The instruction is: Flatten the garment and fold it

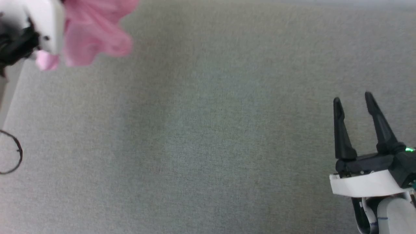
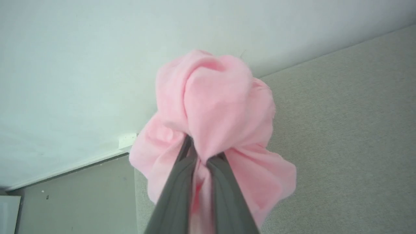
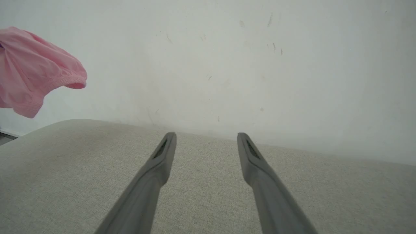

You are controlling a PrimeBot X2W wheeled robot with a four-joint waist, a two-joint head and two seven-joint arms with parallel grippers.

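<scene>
The light-pink garment [image 1: 94,32] hangs bunched in the air at the top left of the head view, beside my left arm's white wrist. In the left wrist view my left gripper [image 2: 201,152] is shut on the garment [image 2: 221,110], whose folds wrap around both fingers. The garment's gathered hem [image 3: 35,71] shows at the left of the right wrist view, above the surface. My right gripper [image 1: 353,97] stands open at the lower right over the grey cloth surface, its fingers [image 3: 162,159] apart with nothing between them.
A grey fabric-covered surface [image 1: 208,136] spans the head view. A pale wall [image 3: 227,65] rises behind its far edge. A thin dark cable loop [image 1: 16,152] lies at the left edge, where the surface ends.
</scene>
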